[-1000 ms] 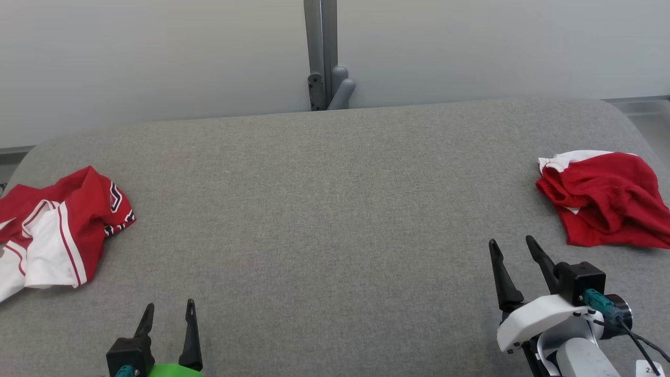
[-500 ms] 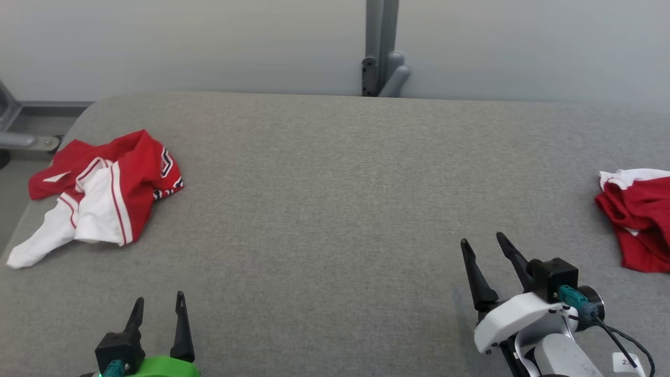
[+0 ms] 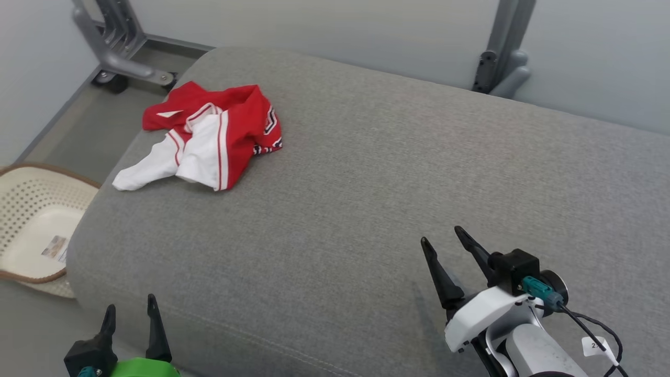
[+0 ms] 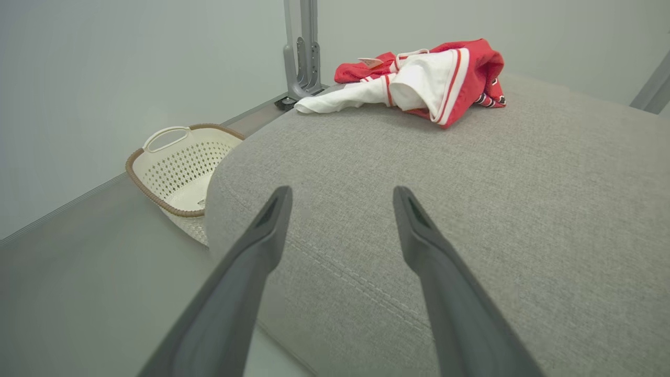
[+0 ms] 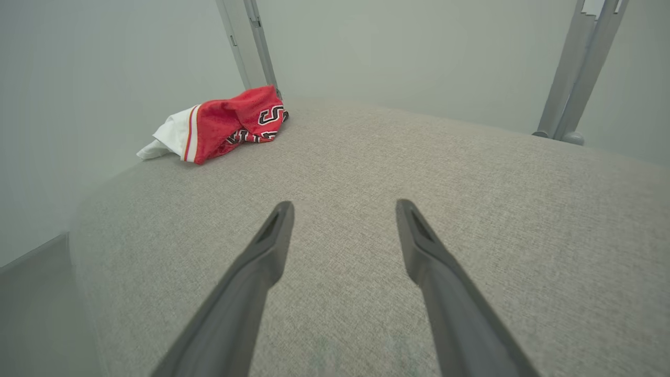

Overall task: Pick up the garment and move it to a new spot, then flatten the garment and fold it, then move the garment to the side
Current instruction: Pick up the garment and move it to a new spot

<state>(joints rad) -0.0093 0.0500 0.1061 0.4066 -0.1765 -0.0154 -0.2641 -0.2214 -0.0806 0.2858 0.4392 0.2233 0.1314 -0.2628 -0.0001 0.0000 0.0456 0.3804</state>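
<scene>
A crumpled red and white garment [image 3: 212, 136] lies near the far left corner of the grey padded table [image 3: 377, 188]. The left wrist view shows the garment [image 4: 426, 78] well ahead of the fingers, and in the right wrist view the garment [image 5: 225, 125] sits far off to the upper left. My left gripper [image 3: 131, 314] hangs open at the table's near left edge, with nothing between its fingers. My right gripper [image 3: 442, 238] stands open over the near right part of the table, also holding nothing.
A cream perforated laundry basket [image 3: 23, 220] with a brown rim stands on the floor left of the table; it also shows as the basket [image 4: 178, 167] in the left wrist view. Grey metal frame legs [image 3: 118, 47] and a post [image 3: 502, 52] rise behind the table.
The head camera has swung to the left: the garment on the left now sits nearer the middle of the view, the basket has come in, and the red garment at the right has left the picture.
</scene>
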